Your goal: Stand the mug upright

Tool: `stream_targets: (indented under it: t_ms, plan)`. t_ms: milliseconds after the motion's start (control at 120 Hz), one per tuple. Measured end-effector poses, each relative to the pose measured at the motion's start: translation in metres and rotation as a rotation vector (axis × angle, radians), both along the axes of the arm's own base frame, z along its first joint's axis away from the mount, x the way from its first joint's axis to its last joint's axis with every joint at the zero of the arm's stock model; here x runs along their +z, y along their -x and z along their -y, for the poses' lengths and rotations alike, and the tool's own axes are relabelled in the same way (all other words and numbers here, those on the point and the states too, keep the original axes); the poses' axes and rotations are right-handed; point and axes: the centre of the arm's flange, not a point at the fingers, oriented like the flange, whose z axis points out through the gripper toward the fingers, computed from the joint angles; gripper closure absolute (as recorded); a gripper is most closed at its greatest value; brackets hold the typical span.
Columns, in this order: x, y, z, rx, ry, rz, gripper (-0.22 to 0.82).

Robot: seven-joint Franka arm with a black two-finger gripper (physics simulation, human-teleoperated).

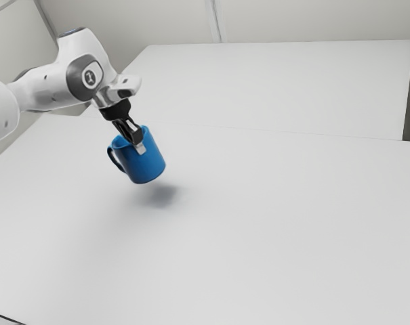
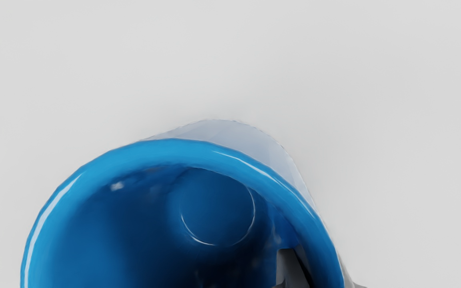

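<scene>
- Arm [image 1: 38, 90]: one pale badge [image 1: 89, 78] observed on the dark joint cap [image 1: 79, 70].
- Badge content: a single dark upright mark, resembling a capital "I"; exact character cannot be confirmed.
- Legible words or numbers: none found.

There is one mug [image 1: 149, 162] in all, blue, and it has one handle [image 1: 114, 159] and one rim [image 2: 166, 150]. I count one arm [image 1: 45, 88], carrying one pincer [image 1: 137, 145], and that has two fingers [image 2: 290, 268]: one inside the mug, one outside. There is one desk [image 1: 259, 237] in front, with one pale flat surface [image 1: 279, 88] beyond it. One dark line [image 1: 5, 317] crosses the near corner at the exterior view's left, and one soft shadow [image 1: 162, 196] lies below the mug.
</scene>
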Motion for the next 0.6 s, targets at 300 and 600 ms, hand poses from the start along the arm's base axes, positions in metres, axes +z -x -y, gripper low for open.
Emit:
stream_targets:
  t_ms: [300,600]
  plan:
    - [-0.050,0.002,0.010,0.072,-0.162,-0.009,0.78]
    - [-0.094,0.012,0.011,0.177,-0.179,-0.022,0.63]
